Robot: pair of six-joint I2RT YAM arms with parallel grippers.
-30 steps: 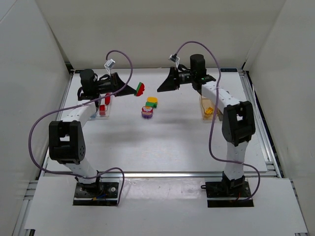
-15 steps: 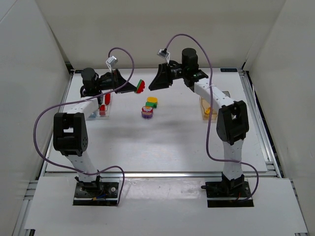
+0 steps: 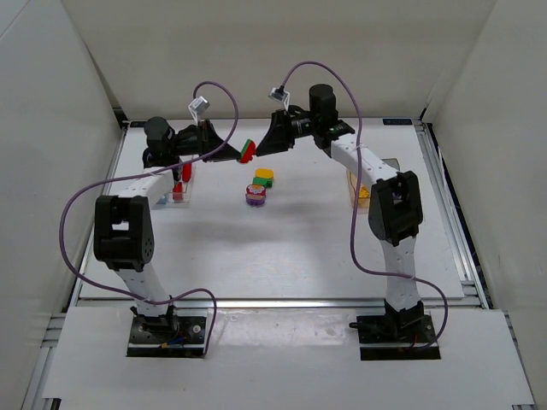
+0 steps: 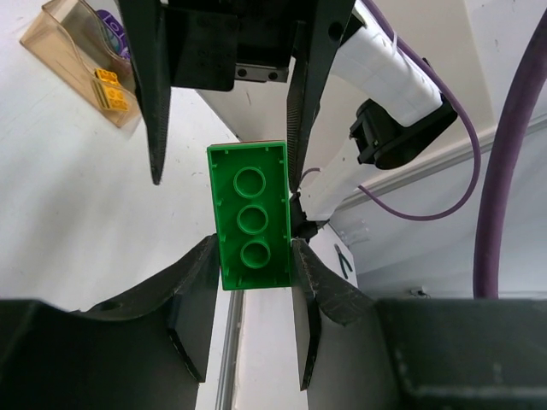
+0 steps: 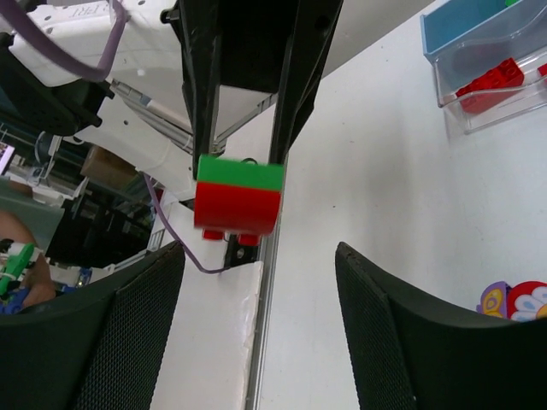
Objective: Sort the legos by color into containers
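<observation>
Above your white table (image 3: 299,248), your left gripper (image 4: 254,248) is clenched on a green-on-red stack of two studded plastic bricks (image 5: 238,198), aloft over the table's far middle. Your right gripper (image 5: 261,248) straddles the stack's free end, jaws released. The amber translucent bin (image 4: 60,38) holds small yellow bricks (image 4: 109,85). The clear plastic bin (image 5: 513,111), beside the blue-tinted bin (image 5: 470,30), holds red bricks (image 5: 491,79).

White-shelled arms (image 3: 137,189) with black joints (image 3: 120,241), looping purple cables (image 4: 504,171), black-fingered left hand (image 3: 234,155) and right hand (image 3: 263,149).
</observation>
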